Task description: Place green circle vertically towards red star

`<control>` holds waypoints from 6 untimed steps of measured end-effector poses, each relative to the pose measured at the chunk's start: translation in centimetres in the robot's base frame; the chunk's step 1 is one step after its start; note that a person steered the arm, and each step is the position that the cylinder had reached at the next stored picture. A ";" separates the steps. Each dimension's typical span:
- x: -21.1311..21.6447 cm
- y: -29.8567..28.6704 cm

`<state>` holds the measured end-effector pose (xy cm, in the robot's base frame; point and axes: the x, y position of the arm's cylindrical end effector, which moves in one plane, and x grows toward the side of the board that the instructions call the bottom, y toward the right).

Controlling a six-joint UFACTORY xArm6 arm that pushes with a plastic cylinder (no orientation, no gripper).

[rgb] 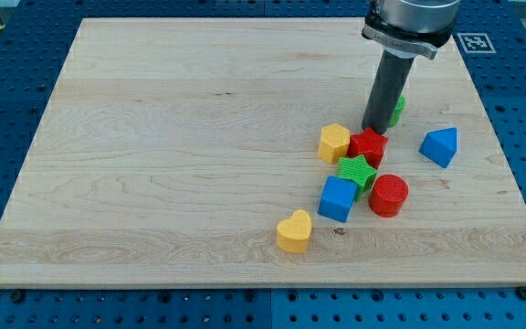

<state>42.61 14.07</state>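
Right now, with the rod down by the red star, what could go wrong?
1. The green circle is mostly hidden behind my tip, so its position is hard to judge.
2. The red star touches the yellow block and green star; pushing into it may scatter that cluster.

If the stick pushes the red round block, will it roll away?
Probably not: the red cylinder stands on its flat end, so it should slide. It looks solid and squat, so tipping seems unlikely. My tip is above it in the view, by the red star.
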 end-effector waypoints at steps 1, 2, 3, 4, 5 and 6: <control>0.1 2.7; -1.4 4.3; -4.3 2.9; -6.3 0.5; -3.6 1.8; -0.9 1.2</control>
